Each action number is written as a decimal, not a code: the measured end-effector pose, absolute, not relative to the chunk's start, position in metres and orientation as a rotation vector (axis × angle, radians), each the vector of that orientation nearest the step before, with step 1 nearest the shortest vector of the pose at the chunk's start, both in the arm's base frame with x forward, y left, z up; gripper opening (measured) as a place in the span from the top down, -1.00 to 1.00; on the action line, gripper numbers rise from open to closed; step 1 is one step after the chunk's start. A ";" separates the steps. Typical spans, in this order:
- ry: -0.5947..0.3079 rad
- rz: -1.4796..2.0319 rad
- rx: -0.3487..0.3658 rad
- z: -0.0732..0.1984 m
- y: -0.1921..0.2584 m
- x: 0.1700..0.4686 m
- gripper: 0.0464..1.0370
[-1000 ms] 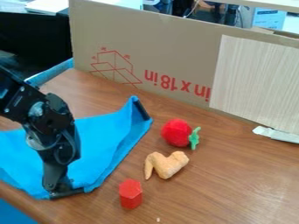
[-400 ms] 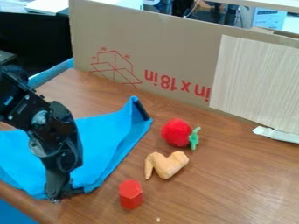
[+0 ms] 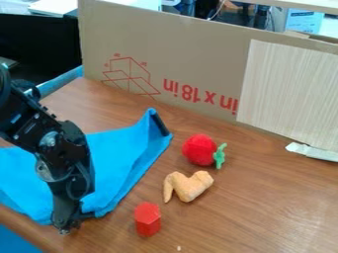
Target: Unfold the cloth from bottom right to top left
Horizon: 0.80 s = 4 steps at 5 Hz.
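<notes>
The black gripper (image 3: 67, 230) hangs at the lower left, its tip down at the near corner of the blue cloth, covering part of that corner. Blue cloth (image 3: 122, 153) lies spread on the left of the table, with creases on its right side. At its far right corner, a dark strip stands raised. Whether the gripper holds any fabric cannot be made out.
Right of the cloth lie a red hexagonal block (image 3: 147, 219), a tan chicken-wing toy (image 3: 188, 186) and a red plush toy with green leaves (image 3: 199, 149). A cardboard wall (image 3: 178, 59) closes off the back of the wooden table (image 3: 264, 207).
The gripper has shifted slightly down and towards the front, and the arm's wrist has tilted a little. The cloth and toys look the same.
</notes>
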<state>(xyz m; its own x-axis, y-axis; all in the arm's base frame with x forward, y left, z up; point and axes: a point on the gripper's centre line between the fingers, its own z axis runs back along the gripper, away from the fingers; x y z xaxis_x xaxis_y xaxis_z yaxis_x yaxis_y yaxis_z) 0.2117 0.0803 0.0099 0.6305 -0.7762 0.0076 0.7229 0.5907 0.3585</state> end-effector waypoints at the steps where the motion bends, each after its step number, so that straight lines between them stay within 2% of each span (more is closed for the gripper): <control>1: -0.169 -0.875 0.326 0.009 0.079 0.212 -0.31; 2: -0.161 -0.881 0.311 0.008 0.078 0.210 0.36; 3: -0.158 -0.895 0.300 0.009 0.077 0.211 0.76; 4: -0.162 -0.889 0.293 0.010 0.078 0.211 0.97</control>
<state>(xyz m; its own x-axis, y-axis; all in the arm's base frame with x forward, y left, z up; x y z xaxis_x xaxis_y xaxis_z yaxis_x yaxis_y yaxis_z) 0.2106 0.0781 0.0098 0.6219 -0.7829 0.0178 0.7389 0.5942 0.3177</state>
